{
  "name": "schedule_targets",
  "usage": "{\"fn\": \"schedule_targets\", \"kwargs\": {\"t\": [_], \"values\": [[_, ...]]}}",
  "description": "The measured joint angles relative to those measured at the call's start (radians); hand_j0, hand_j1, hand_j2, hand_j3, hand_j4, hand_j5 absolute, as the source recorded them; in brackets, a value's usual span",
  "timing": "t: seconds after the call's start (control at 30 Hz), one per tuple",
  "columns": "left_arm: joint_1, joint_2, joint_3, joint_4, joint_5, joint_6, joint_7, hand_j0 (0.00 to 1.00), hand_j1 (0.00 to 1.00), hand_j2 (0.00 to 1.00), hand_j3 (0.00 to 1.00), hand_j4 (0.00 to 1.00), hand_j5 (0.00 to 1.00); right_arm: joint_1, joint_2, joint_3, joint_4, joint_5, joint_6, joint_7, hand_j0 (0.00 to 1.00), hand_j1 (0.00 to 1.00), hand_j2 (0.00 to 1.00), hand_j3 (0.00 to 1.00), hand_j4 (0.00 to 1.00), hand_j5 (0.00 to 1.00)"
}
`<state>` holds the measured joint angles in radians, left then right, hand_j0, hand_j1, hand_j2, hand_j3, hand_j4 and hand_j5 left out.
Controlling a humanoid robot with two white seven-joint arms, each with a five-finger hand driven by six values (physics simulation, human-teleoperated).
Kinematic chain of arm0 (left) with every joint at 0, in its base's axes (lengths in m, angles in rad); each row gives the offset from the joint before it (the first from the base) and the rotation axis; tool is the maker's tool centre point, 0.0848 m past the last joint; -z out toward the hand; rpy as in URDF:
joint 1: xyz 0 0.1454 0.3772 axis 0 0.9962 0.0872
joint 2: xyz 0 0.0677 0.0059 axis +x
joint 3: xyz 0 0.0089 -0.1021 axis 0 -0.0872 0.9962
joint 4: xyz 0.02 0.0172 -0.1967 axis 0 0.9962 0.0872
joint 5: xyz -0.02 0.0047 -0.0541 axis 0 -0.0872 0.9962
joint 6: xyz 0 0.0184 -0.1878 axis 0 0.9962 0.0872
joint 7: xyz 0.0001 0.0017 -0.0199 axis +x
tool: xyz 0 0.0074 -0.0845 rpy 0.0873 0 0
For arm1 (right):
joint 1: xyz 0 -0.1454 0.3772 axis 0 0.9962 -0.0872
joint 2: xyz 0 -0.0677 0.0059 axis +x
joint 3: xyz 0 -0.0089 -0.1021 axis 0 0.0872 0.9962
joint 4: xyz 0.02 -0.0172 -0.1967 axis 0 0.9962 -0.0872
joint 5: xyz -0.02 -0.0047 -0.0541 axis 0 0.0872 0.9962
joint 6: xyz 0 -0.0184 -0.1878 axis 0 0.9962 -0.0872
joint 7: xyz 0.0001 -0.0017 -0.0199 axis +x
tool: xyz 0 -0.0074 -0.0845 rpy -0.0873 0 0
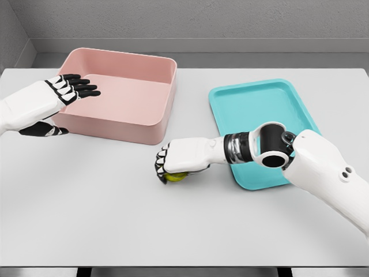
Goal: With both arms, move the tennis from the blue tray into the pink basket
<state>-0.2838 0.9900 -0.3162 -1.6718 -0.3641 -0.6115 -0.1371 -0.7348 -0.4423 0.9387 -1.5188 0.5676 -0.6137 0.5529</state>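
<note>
The right robot hand [169, 163] reaches across from the right side, its forearm stretched out over the near left corner of the blue tray [271, 95]. Its fingers are curled down around the tennis ball [176, 176], a yellow-green ball that peeks out beneath the knuckles. The ball sits low against the white desk [115, 219], out in the open stretch between the tray and the pink basket [144, 124], nearer the basket's front right corner than anything else. I cannot tell whether the ball rests on the desk or is lifted just off it.

The left robot hand [70, 88] hangs over the left rim of the pink basket, palm down, its black-tipped fingers stretched out flat and pointing toward the basket's inside, holding nothing. Its thumb [43, 130] dips below, outside the basket's left wall.

The basket stands at the far left of the desk, the tray at the far right, well apart from each other.
</note>
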Motion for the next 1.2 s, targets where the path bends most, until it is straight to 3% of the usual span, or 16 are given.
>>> {"fn": "schedule_targets", "kwargs": {"t": [0.1, 0.13, 0.27, 0.37, 0.77, 0.87, 1.03, 1.2], "values": [[0.000, 0.000, 0.000, 0.000, 0.000, 0.000, 0.000, 1.00, 1.00, 1.00, 1.00, 1.00, 1.00, 0.002, 0.009, 0.001, 0.001, 0.003, 0.000, 0.000, 0.54, 0.54, 0.54, 0.54, 0.54, 0.54], [0.000, 0.000, 0.000, 0.000, 0.000, 0.000, 0.000, 1.00, 1.00, 1.00, 1.00, 1.00, 1.00, 0.005, 0.010, 0.001, 0.001, 0.005, 0.000, 0.000, 0.68, 0.68, 0.68, 0.68, 0.68, 0.68], [0.000, 0.000, 0.000, 0.000, 0.000, 0.000, 0.000, 1.00, 1.00, 1.00, 1.00, 1.00, 1.00, 0.012, 0.012, 0.000, 0.002, 0.008, 0.000, 0.000, 0.92, 0.92, 0.92, 0.92, 0.92, 0.92], [0.000, 0.000, 0.000, 0.000, 0.000, 0.000, 0.000, 1.00, 1.00, 1.00, 1.00, 1.00, 1.00, 0.015, 0.011, -0.004, 0.003, 0.009, 0.000, 0.000, 0.97, 0.97, 0.97, 0.97, 0.97, 0.97], [0.000, 0.001, 0.000, 0.000, 0.000, 0.000, 0.000, 1.00, 1.00, 1.00, 1.00, 1.00, 1.00, 0.015, -0.004, -0.034, -0.008, 0.007, 0.000, 0.000, 0.99, 0.99, 0.99, 0.99, 0.99, 0.99], [0.000, 0.001, 0.000, 0.000, 0.000, 0.000, 0.000, 1.00, 1.00, 1.00, 1.00, 1.00, 1.00, 0.021, -0.027, -0.053, -0.050, 0.006, 0.000, 0.000, 0.99, 0.99, 0.99, 0.99, 0.99, 0.99], [-0.003, -0.005, -0.021, 0.000, -0.005, 0.000, 0.000, 1.00, 1.00, 1.00, 1.00, 1.00, 1.00, 0.048, -0.119, -0.145, -0.184, -0.001, 0.000, 0.000, 0.99, 0.99, 0.99, 0.99, 0.99, 0.99], [-0.012, -0.014, -0.060, 0.000, -0.037, 0.000, 0.000, 1.00, 1.00, 1.00, 1.00, 1.00, 1.00, 0.172, -0.182, -0.380, -0.235, -0.034, -0.001, -0.004, 1.00, 1.00, 1.00, 1.00, 1.00, 1.00]]}}
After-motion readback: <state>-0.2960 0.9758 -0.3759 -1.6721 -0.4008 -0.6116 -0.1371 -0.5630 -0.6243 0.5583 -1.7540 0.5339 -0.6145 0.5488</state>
